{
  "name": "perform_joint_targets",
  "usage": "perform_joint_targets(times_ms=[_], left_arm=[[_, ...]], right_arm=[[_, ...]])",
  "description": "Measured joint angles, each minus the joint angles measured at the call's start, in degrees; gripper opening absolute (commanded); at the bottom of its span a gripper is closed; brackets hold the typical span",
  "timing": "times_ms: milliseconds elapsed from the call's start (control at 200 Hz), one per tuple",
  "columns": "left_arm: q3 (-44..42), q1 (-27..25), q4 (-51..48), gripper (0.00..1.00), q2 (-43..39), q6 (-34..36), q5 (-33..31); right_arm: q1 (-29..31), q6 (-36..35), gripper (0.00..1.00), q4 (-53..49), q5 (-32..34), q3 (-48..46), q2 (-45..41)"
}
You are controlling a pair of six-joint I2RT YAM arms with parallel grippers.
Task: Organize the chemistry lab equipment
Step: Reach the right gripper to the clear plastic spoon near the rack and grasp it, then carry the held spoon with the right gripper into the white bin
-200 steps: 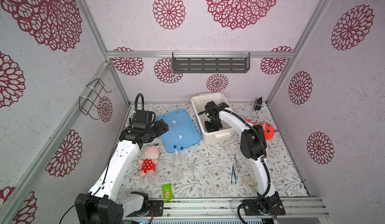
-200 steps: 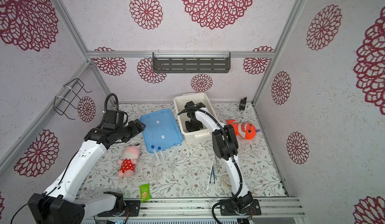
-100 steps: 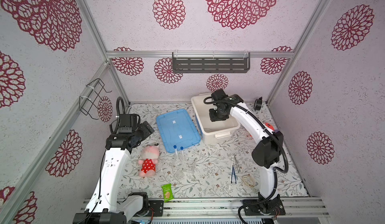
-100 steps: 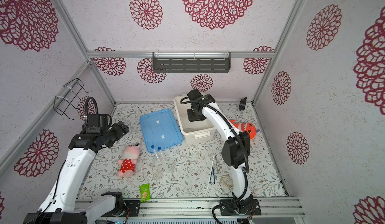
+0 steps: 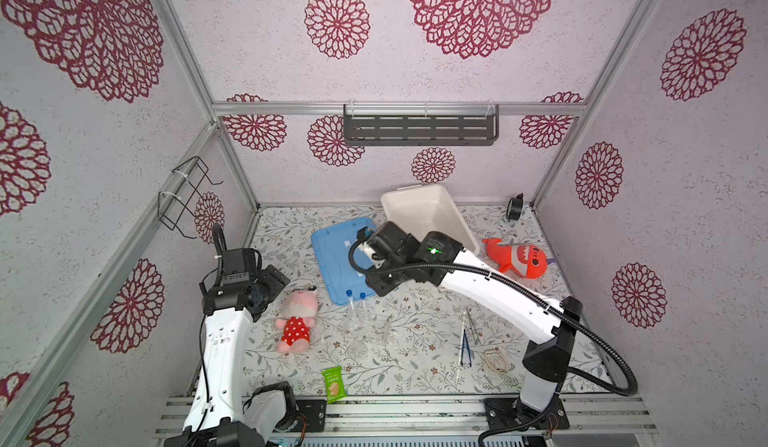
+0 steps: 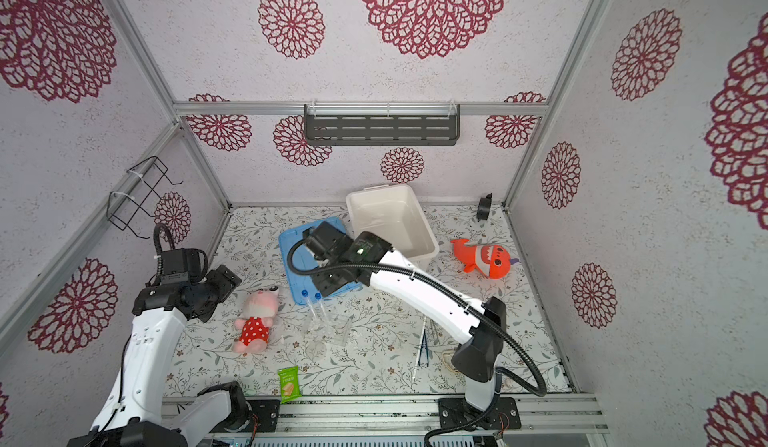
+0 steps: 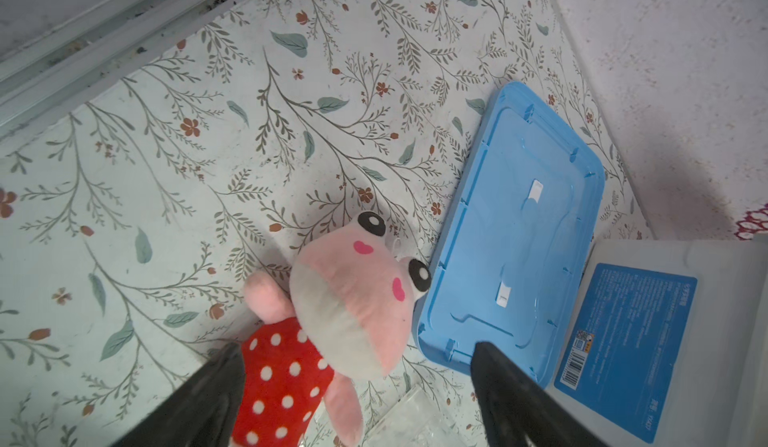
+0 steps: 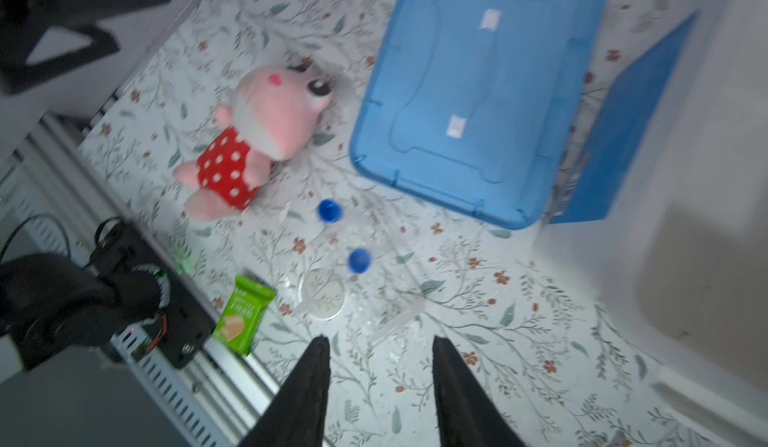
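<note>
Floral tabletop lies beneath left fingers and right fingers, both parted, empty.

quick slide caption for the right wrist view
Right gripper, fingers apart and empty, facing two blue-capped tubes near a pink plush and a blue lid on the floral table.

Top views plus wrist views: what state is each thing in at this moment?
white bin: open, lid off, looks empty
blue lid: off the bin, flat on the table beside it
two blue-capped tubes: capped, standing upright
left pincer: open, empty
right pincer: open, empty
pink plush: lying face up
</note>
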Motion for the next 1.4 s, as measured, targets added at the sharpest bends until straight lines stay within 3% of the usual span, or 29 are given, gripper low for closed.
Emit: perform_joint_targets(times_ms=[270, 515, 701, 986, 1401], left_arm=[[-0.02, 4.76, -0.48, 0.89, -0.02, 0.68, 0.92], [-2.1, 7.34, -0.55, 0.89, -1.16, 1.29, 2.82], [-3.54, 8.2, -0.57, 0.89, -1.66, 1.29, 4.39], [-3.65, 9.27, -0.59, 0.89, -1.64, 2.14, 5.95], [-3.54, 10.05, -0.66, 0.89, -1.46, 3.04, 6.97]], right_arm=[[9.73, -6.67, 0.56, 1.01, -2.08, -4.33, 3.32], [9.49, -8.96, 0.55, 1.64, -2.86, -6.69, 15.06], [9.38, -9.29, 0.49, 1.25, -2.25, -3.98, 20.44], [9.38, -9.14, 0.24, 1.51, -2.47, -3.23, 20.63], [9.4, -7.72, 0.09, 0.11, -2.32, -3.23, 19.91]])
